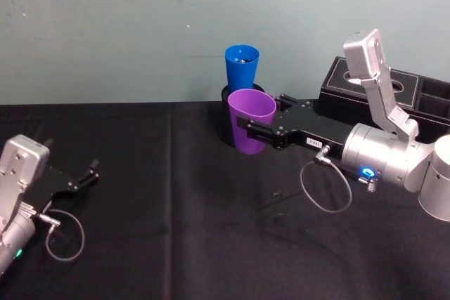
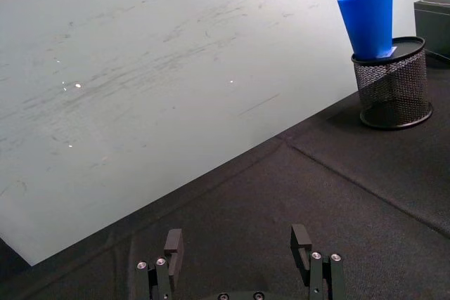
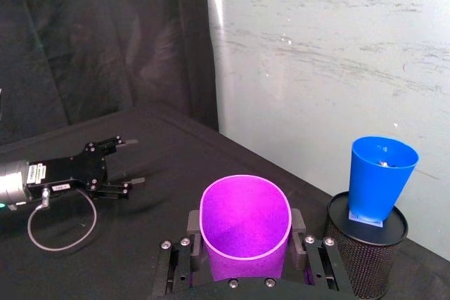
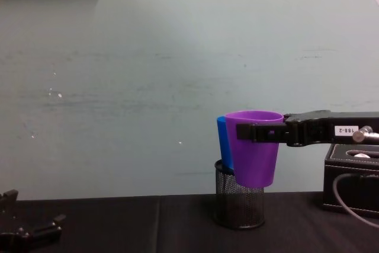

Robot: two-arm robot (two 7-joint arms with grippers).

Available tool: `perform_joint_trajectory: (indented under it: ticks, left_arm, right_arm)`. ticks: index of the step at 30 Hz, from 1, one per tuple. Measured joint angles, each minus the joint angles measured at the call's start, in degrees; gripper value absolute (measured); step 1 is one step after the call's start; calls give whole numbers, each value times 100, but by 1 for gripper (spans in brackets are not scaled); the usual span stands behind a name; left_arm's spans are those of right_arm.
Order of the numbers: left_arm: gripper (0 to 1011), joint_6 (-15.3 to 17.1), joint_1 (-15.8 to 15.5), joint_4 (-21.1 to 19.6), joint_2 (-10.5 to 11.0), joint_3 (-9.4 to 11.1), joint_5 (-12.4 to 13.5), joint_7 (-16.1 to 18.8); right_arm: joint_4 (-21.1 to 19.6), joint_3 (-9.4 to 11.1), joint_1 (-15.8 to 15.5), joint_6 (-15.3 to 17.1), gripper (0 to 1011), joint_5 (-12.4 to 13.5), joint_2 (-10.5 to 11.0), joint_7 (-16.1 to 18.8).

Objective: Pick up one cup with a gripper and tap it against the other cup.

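My right gripper is shut on the purple cup, gripping it just below the rim and holding it upright above the table. The blue cup stands upright on an upturned black mesh pen holder just behind it. In the right wrist view the purple cup sits between my fingers, with a gap to the blue cup. From the chest, the purple cup hides most of the blue cup. My left gripper rests open on the table at the far left.
A black leather box sits at the back right, beside the right arm. The table is covered in black cloth, with a pale wall close behind the cups. A cable loop hangs under the right wrist.
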Motion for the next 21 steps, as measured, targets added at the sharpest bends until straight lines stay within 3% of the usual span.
perform_joint_trajectory:
  ticks: [16, 21]
  left_arm:
    - [1000, 0, 0, 0, 0, 0, 0, 0]
    - [1000, 0, 0, 0, 0, 0, 0, 1]
  right_arm:
    - [5, -4, 4, -1, 715, 1, 0, -1]
    - [292, -113, 143, 0, 715, -20, -91, -43]
